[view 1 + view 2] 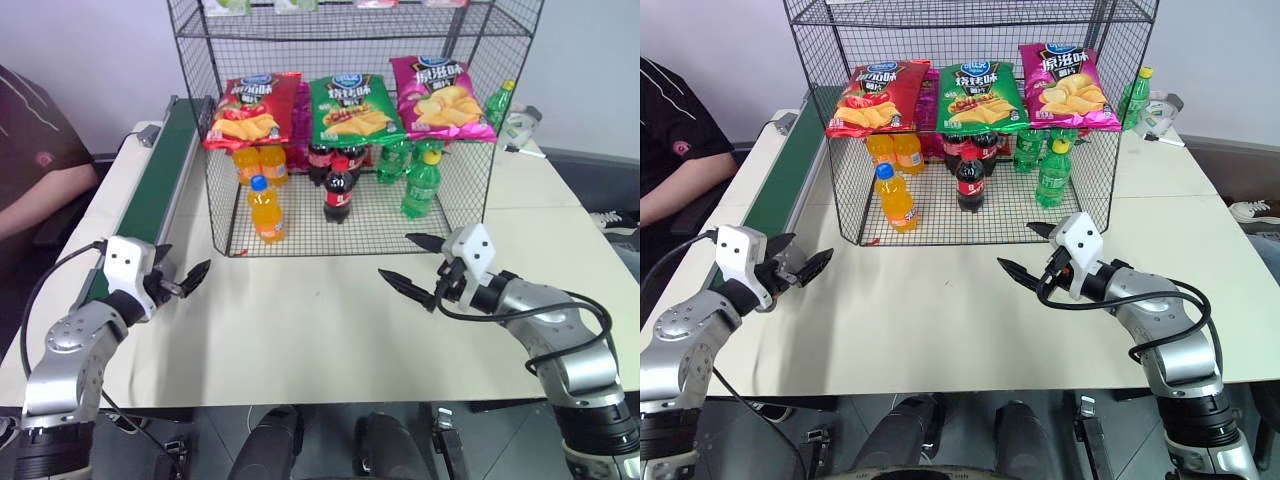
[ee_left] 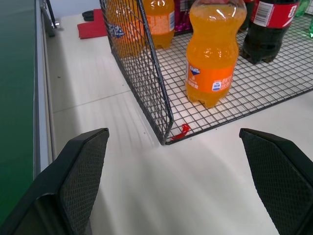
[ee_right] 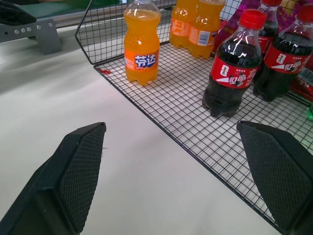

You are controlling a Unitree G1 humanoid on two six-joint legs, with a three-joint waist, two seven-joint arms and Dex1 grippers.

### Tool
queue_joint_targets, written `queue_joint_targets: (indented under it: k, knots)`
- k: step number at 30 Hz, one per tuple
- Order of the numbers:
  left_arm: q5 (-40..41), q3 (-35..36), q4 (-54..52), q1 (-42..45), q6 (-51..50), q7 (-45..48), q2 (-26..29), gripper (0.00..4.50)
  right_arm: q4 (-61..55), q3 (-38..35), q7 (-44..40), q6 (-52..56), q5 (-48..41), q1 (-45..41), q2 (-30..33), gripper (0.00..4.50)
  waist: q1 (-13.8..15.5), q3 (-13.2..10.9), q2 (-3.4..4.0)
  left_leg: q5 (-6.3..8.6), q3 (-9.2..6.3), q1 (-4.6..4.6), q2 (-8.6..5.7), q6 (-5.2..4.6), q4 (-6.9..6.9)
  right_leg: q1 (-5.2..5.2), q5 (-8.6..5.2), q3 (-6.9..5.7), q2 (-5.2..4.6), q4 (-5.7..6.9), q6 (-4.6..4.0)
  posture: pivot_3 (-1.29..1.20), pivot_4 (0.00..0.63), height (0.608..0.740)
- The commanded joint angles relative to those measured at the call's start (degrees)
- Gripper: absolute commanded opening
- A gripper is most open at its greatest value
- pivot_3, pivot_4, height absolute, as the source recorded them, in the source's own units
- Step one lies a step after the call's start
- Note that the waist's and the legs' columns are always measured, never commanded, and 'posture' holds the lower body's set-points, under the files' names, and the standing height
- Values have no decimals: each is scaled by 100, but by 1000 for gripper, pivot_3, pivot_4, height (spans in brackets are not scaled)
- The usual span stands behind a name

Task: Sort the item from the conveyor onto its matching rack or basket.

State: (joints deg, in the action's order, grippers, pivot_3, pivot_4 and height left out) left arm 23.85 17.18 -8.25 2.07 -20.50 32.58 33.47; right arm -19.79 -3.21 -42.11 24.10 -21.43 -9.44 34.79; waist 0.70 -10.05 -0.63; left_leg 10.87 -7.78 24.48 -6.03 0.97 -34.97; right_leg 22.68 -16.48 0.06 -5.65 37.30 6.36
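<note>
One smooth plastic bottle [image 1: 265, 209] on wire-mesh rack [image 1: 350, 225]

Orange soda bottle [image 1: 265, 209] – blue cap, upright on rack [image 1: 470, 150] lower level, front-left corner. Conveyor [image 1: 160, 180] – dark-green belt, left of rack.

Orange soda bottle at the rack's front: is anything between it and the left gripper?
Nothing visible. The orange soda bottle already stands upright on the rack floor near its open front edge. The left gripper, open, hangs over bare table before it.
</note>
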Motion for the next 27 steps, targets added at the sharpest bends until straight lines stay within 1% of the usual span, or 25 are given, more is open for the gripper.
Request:
queue_joint_targets:
  k: [1,27]
  knots:
    - [25,174,-282,-21,114,18,57,4462,-45,-45,-19,-131,-31,-68,-35,4500,0,0,0,0,0,0,0,0,0,0,0,0,0,0,0,0,150,740]
    - [-129,131,-302,-56,254,-221,-3,4462,-4,114,194,-274,114,7,-300,4500,0,0,1,1,0,0,0,0,3,8,0,0,0,-5,-1,0,150,740]
